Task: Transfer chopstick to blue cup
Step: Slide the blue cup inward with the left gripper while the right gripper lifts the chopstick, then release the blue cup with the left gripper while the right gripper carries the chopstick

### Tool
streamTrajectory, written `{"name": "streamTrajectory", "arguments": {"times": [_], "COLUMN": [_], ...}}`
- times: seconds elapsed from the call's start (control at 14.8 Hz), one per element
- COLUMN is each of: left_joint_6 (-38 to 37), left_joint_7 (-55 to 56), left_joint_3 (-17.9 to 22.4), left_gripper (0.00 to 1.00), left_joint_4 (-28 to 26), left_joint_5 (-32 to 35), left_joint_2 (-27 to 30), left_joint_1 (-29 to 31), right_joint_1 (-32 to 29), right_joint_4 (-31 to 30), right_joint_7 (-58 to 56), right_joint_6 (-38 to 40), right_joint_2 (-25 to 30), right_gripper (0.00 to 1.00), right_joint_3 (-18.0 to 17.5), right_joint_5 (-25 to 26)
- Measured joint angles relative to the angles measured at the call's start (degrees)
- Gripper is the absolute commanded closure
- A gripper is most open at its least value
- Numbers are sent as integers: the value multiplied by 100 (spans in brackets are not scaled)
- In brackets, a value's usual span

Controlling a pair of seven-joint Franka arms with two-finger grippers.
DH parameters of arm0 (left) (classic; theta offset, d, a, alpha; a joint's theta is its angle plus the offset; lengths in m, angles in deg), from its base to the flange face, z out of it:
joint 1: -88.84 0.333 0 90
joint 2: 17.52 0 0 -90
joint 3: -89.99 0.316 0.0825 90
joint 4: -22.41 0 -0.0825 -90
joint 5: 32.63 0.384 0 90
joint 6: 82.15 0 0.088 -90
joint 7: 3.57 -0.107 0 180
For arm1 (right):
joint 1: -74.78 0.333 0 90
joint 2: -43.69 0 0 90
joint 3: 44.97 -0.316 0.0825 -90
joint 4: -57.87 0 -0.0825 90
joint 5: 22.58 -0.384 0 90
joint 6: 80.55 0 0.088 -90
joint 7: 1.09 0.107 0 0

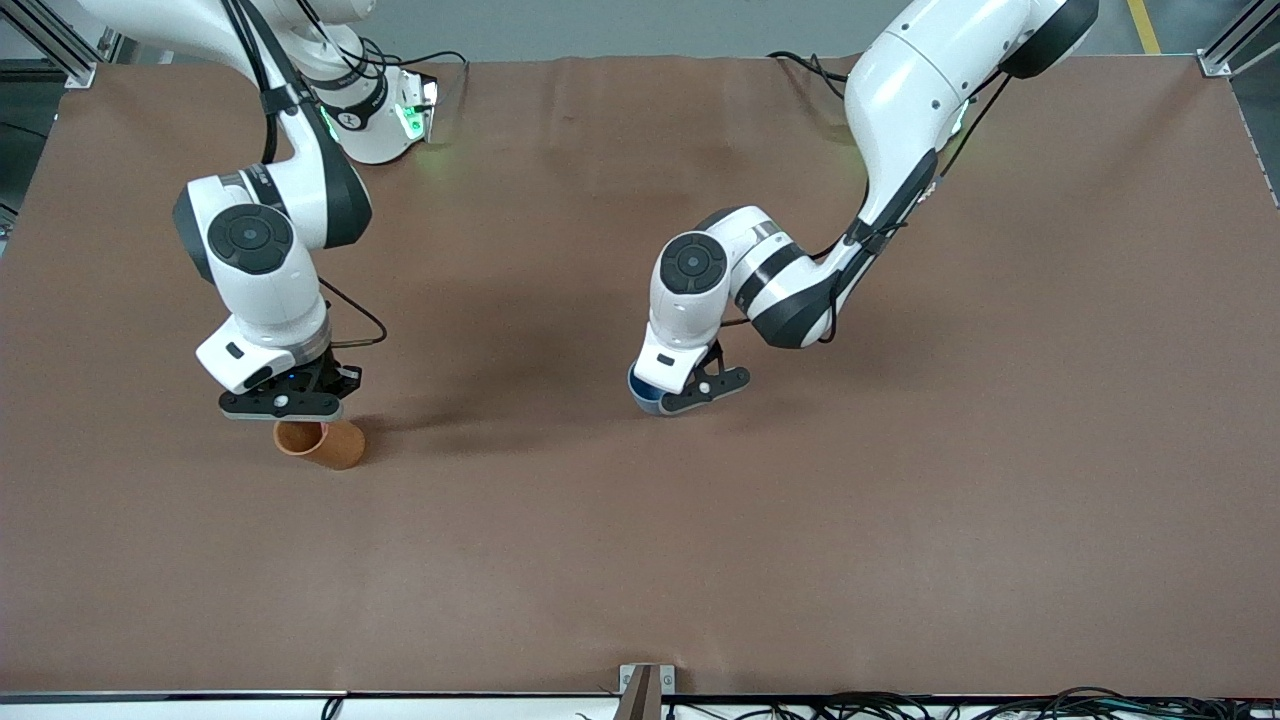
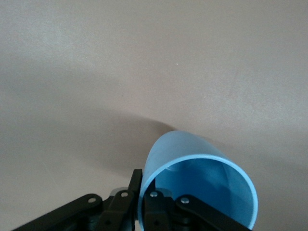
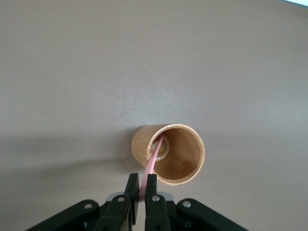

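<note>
The right gripper (image 3: 142, 192) pinches the chopstick (image 3: 153, 162), whose tip sits in the orange cup (image 3: 168, 154). The left gripper (image 2: 139, 197) grips the blue cup (image 2: 197, 185). The move is just starting.

chopstick (image 3: 151, 163): in the front view only a tiny pink bit shows at the orange cup's mouth, the rest hidden under the right gripper (image 1: 280, 405); the right wrist view shows only a short pink stretch from the fingers into the orange cup (image 3: 168, 153), and its upper end is cut off.
blue cup (image 1: 640, 392): in the front view only its left part shows, at the left of and below the left gripper (image 1: 705, 390); the left wrist view cuts off its lower rim at the picture's edge.
orange cup: its top edge in the front view is covered by the right gripper.
arms: the upper parts of both run out of the front view's top edge.
</note>
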State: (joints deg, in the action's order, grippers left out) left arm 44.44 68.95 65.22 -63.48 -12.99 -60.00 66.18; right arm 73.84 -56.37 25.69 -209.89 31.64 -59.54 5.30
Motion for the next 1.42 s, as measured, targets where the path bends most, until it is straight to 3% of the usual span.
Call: {"name": "streamTrajectory", "arguments": {"times": [0.2, 0.27, 0.34, 0.41, 0.61, 0.74, 0.88, 1.08, 1.22, 1.42], "left_joint_6": [146, 158, 165, 168, 139, -138, -572, -1451, -2141, -2846], "left_joint_7": [0, 0, -1, -3, -14, -205, -642, -1865, -2827, -4400], "left_joint_3": [3, 3, 4, 4, 4, -5, -33, 18, 268, 1098], "left_gripper": [81, 68, 40, 0, 0, 0, 0, 0, 0, 0], "left_joint_4": [-36, -51, -66, -74, -48, -3, 42, 69, 70, 66], "left_joint_5": [7, 14, 26, 34, 51, 60, 27, -481, -826, -1449], "left_joint_2": [-94, -121, -136, -137, -72, 142, 573, 1449, 2006, 2748], "left_joint_1": [2, 4, 8, 12, 56, 191, 440, 856, 1013, 1040], "right_joint_1": [-19, -31, -52, -73, -86, -87, -151, -294, -296, -262], "right_joint_4": [46, 80, 119, 187, 688, 1237, 1816, 2599, 3022, 3219], "right_joint_7": [-1, -1, -1, -1, 4, -92, -390, -603, -613, -555], "right_joint_6": [13, 22, 74, 188, 888, 1508, 2060, 2872, 3245, 3379], "right_joint_2": [-1, -1, -1, -1, 6, 34, 85, 138, 177, 355], "right_gripper": [96, 96, 96, 96, 96, 96, 96, 96, 96, 96], "right_joint_3": [10, 12, 13, 13, -46, -82, -54, 14, -5, -164], "right_joint_5": [6, 6, 6, 6, -203, -924, -1561, -2105, -2372, -2938]}}
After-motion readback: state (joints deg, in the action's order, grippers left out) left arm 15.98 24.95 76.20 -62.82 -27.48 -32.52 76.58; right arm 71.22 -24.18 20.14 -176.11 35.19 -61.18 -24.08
